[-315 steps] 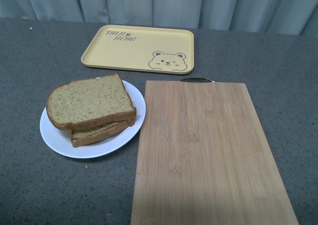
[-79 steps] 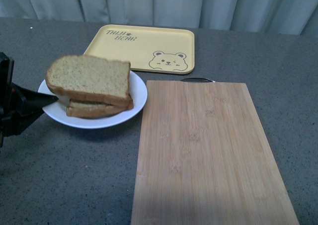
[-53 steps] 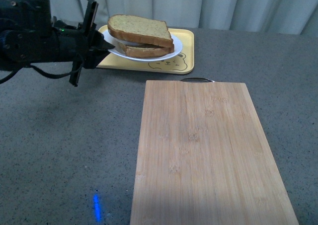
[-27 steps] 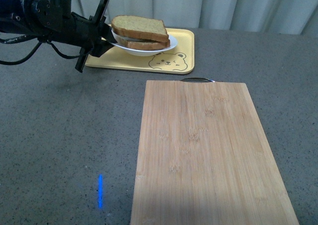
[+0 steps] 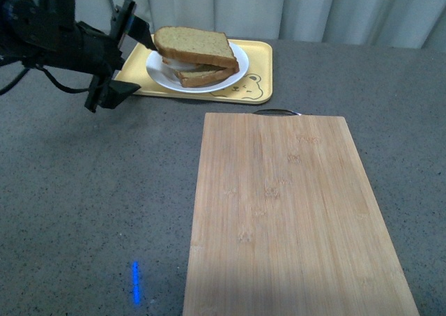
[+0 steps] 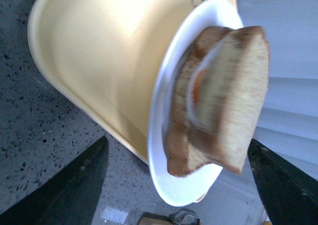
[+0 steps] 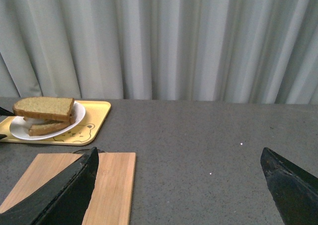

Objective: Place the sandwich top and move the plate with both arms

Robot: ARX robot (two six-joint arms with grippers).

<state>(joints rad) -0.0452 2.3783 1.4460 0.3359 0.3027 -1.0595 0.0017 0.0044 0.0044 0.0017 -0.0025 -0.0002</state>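
Plate [image 5: 159, 75] flat on yellow tray [image 5: 247, 54], sandwich top [image 5: 195, 45] lengthwise left-right, left tool [image 5: 129, 59] open beside it

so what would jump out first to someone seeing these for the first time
Probably the tan wholegrain sandwich on the round white plate, sitting on the yellow bear-printed tray at the far side of the grey table. Next, the black left gripper beside the plate, jaws spread open. The large bamboo cutting board fills the near right.
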